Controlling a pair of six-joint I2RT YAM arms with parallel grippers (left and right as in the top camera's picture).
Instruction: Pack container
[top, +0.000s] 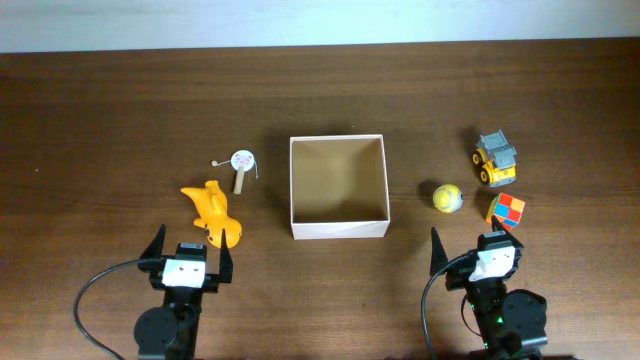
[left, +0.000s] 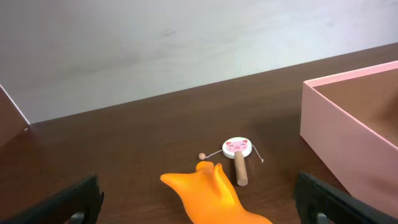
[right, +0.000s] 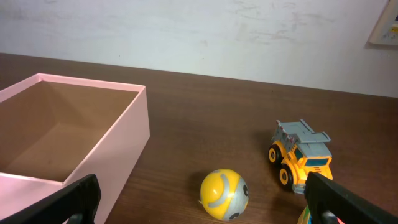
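Note:
The container (top: 292, 185) is a square open box with pale pink walls and a tan inside, empty, at the table's middle; its wall shows in the left wrist view (left: 336, 137) and the right wrist view (right: 124, 146). An orange toy (top: 213, 212) (left: 211, 196) and a small pig-face rattle drum (top: 241, 165) (left: 237, 151) lie to its left. A yellow ball (top: 447, 197) (right: 224, 194), a yellow toy truck (top: 496, 159) (right: 303, 158) and a colour cube (top: 505, 211) lie to its right. My left gripper (top: 187, 251) (left: 199, 211) is open just before the orange toy. My right gripper (top: 480, 250) (right: 202, 211) is open before the ball.
The dark wooden table (top: 120, 120) carries everything. A pale wall stands behind its far edge (right: 199, 37). Black cables trail from both arm bases at the near edge.

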